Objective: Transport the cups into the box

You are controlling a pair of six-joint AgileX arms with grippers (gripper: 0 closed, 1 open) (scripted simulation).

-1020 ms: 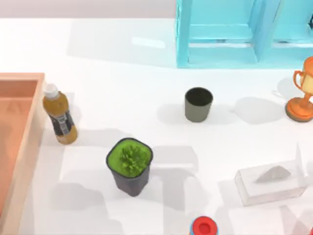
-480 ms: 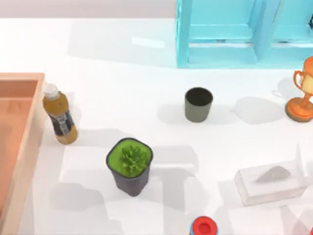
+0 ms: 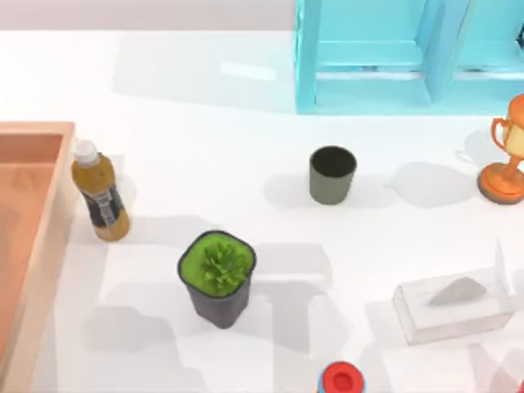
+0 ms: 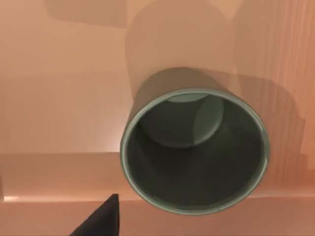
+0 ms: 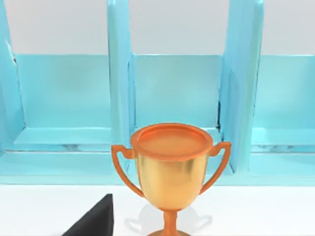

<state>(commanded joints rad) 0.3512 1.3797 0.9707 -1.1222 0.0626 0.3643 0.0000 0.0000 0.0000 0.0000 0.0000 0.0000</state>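
top view: one cup (image 3: 332,174) stands mid-table, well apart from the box (image 3: 42,246)
left wrist view: second cup (image 4: 194,150) over box floor
claws: cannot tell
handling: judged light, stiff, smooth; pinch the rim wall

An olive-grey cup (image 3: 332,174) with a dark inside stands on the white tabletop (image 3: 205,147). A second cup (image 4: 194,147), grey-green with a paler rim, sits on the orange-brown wood of the box (image 3: 37,237); a black gripper finger (image 4: 101,221) shows beside it. The shelf frame (image 3: 385,53) is light blue. The trophy (image 5: 171,169) is gold with an orange rim, handles and foot. The bottle (image 3: 99,192) is amber with a white cap and a dark label. The square pot (image 3: 217,274) is dark, its plant bright green. The tissue box (image 3: 454,304) is clear with white tissue. A red cap ringed in blue (image 3: 341,380) lies at the near edge.
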